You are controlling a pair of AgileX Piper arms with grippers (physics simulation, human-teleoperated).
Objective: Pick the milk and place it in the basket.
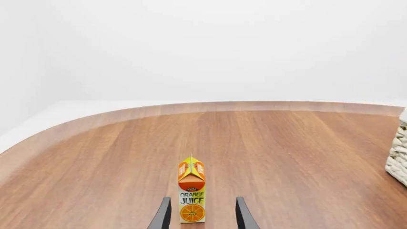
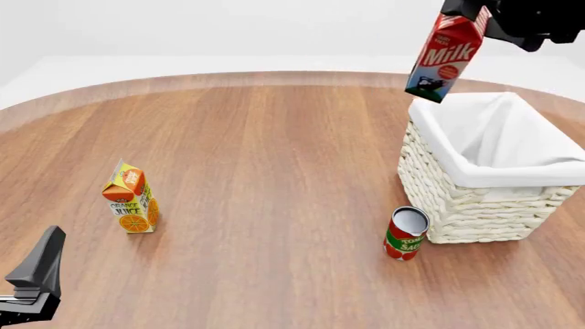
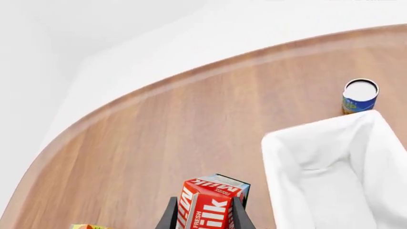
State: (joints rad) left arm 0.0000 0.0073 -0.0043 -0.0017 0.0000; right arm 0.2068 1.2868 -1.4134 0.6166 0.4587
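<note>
The milk [image 2: 445,58], a red-topped carton with white lettering, hangs tilted high in the air, and my right gripper [image 2: 477,15] is shut on its upper part. In the front view it sits over the far left corner of the basket [image 2: 457,205], a cream wicker box with a white liner. The right wrist view shows the milk [image 3: 210,202] between both fingers [image 3: 238,214], with the basket liner [image 3: 330,176] alongside it. My left gripper [image 2: 32,284] rests low at the near left, open and holding nothing.
An orange juice carton [image 2: 133,199] stands on the left of the table, ahead of the left gripper [image 1: 203,200] and in line with its fingers. A red tomato sauce can [image 2: 405,233] stands against the basket's near left corner. The basket's wicker edge [image 1: 397,157] shows in the left wrist view.
</note>
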